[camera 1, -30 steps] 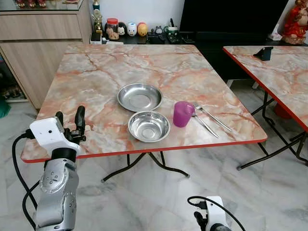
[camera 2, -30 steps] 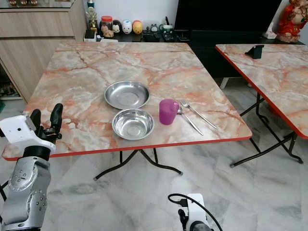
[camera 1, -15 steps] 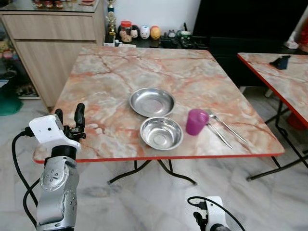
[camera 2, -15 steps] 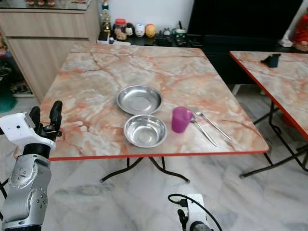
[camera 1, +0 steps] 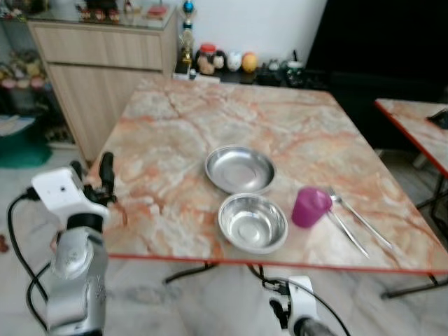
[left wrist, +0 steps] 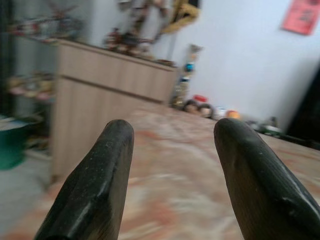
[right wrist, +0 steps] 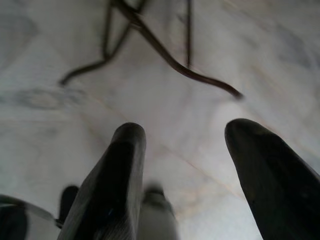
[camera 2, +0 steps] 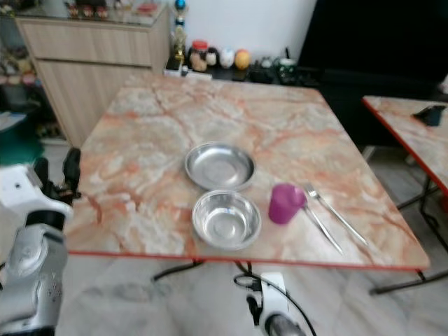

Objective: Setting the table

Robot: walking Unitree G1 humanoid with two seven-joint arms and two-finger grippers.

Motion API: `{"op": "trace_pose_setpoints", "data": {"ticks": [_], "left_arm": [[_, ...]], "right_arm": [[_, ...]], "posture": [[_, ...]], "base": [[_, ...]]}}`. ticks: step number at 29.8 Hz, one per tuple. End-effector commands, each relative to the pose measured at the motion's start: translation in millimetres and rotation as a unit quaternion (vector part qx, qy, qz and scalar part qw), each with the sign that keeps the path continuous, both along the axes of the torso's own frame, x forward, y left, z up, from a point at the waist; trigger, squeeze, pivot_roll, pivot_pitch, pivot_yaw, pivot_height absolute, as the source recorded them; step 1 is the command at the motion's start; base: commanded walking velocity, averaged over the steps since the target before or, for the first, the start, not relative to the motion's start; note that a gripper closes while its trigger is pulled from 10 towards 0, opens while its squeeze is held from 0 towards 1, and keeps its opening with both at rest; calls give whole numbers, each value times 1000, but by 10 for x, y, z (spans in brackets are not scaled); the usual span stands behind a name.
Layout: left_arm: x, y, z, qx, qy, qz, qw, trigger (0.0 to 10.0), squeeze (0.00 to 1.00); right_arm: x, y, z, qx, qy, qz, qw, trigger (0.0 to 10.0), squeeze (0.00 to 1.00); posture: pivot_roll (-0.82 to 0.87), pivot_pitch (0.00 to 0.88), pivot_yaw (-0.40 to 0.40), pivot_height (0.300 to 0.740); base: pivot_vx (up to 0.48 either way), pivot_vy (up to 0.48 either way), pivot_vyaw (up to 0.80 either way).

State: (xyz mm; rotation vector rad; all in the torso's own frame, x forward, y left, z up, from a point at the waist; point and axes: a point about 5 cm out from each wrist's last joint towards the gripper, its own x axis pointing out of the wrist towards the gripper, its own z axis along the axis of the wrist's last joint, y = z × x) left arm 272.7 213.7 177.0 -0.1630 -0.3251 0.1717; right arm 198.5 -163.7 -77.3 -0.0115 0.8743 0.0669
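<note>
On the marble-patterned table [camera 1: 182, 140] lie a shallow steel plate [camera 1: 239, 169], a steel bowl [camera 1: 253, 222] in front of it, a purple cup [camera 1: 309, 206] standing upright, and a fork [camera 1: 360, 218] and spoon [camera 1: 346, 231] beside the cup. My left gripper [camera 1: 91, 178] is raised at the table's near left corner, open and empty, well left of the dishes. In the left wrist view its fingers [left wrist: 95, 190] point along the tabletop. My right gripper [right wrist: 182, 165] hangs low under the table's front edge, open over the floor.
A wooden sideboard [camera 1: 105, 63] stands at the back left. Jars and figurines [camera 1: 224, 59] line a dark low cabinet behind the table. A second marble table [camera 1: 420, 129] stands to the right. The table's black folding legs [right wrist: 165, 50] cross the marble floor.
The whole view has shifted right and blurred, so the camera has moved left and closer to the table. The dishes lie as before. Both grippers have moved and turned a little.
</note>
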Motion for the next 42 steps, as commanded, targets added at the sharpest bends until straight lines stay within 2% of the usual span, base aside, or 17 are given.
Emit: {"op": "trace_pose_setpoints", "data": {"ticks": [1, 7, 9, 11, 13, 14, 17, 18, 21, 25, 26, 28, 29, 31, 32, 34, 42], "left_arm": [[25, -98, 67, -8, -13, -22, 1000, 10000, 0], [32, -114, 75, -7, -11, -32, 999, 10000, 0], [73, -250, 56, -45, 29, -125, 991, 10000, 0], [78, -286, 45, -44, 41, -147, 987, 10000, 0], [81, -348, 37, -19, 56, -182, 981, 10000, 0], [97, -370, 35, -51, 68, -200, 976, 10000, 0], [147, -404, 63, -82, 74, -217, 970, 10000, 0], [185, -448, 48, -83, 91, -231, 965, 10000, 0], [200, -465, 40, -75, 97, -235, 964, 10000, 0], [347, -518, -74, -84, 160, -230, 956, 10000, 0], [380, -527, -100, -83, 173, -227, 955, 10000, 486], [396, -532, -109, -83, 180, -228, 953, 10000, 486], [426, -544, -141, -92, 196, -228, 949, 10000, 1000], [458, -564, -180, -94, 217, -232, 943, 10000, 1000], [521, -590, -244, -99, 249, -236, 934, 10000, 1000], [552, -591, -262, -97, 258, -234, 932, 10000, 1000], [756, -549, -294, -62, 274, -182, 942, 10000, 1000]], "right_arm": [[-33, -107, -11, -12, 8, -7, 1000, 10000, 0], [-33, -107, -12, -12, 8, -6, 1000, 10000, 0], [-33, -106, -12, -13, 10, -4, 1000, 10000, 0], [-33, -105, -13, -14, 10, -3, 1000, 10000, 0], [-34, -105, -14, -14, 12, -2, 1000, 10000, 0], [-37, -105, -16, -14, 13, 1, 1000, 10000, 0], [-41, -102, -18, -13, 15, 4, 1000, 10000, 0], [-42, -99, -19, -12, 15, 5, 1000, 10000, 0], [-43, -98, -19, -12, 16, 5, 1000, 10000, 0], [-48, -89, -22, -9, 16, 8, 1000, 10000, 0], [-48, -88, -23, -9, 16, 8, 1000, 10000, 0], [-49, -87, -23, -9, 16, 9, 1000, 10000, 0], [-49, -86, -23, -9, 16, 8, 1000, 10000, 0], [-49, -85, -23, -9, 16, 9, 1000, 10000, 0], [-48, -81, -23, -9, 16, 10, 1000, 10000, 0], [-47, -80, -23, -9, 17, 11, 1000, 10000, 0], [-52, -77, -25, -9, 17, 15, 1000, 10000, 0]], "posture": [[13, 0, -70, 719], [11, 0, -69, 719], [18, 0, -69, 719], [18, 0, -69, 719], [22, 0, -67, 719], [22, 0, -66, 719], [22, 0, -63, 719], [24, 0, -62, 719], [24, 0, -62, 719], [19, 0, -56, 719], [18, 0, -55, 719], [17, 0, -54, 719], [16, 0, -54, 719], [16, 0, -55, 719], [11, 0, -53, 719], [11, 0, -53, 719], [5, 0, -54, 719]], "base": [[379, 0, 0], [374, 0, 0], [0, 0, 0], [0, 0, 0], [0, 0, 0], [0, 0, 0], [0, 0, 0], [0, 0, 0], [0, 0, 0], [0, 0, 0], [0, 0, 0], [0, 0, 0], [0, 0, 0], [0, 0, 0], [0, 0, 0], [0, 0, 0], [0, 0, 0]]}}
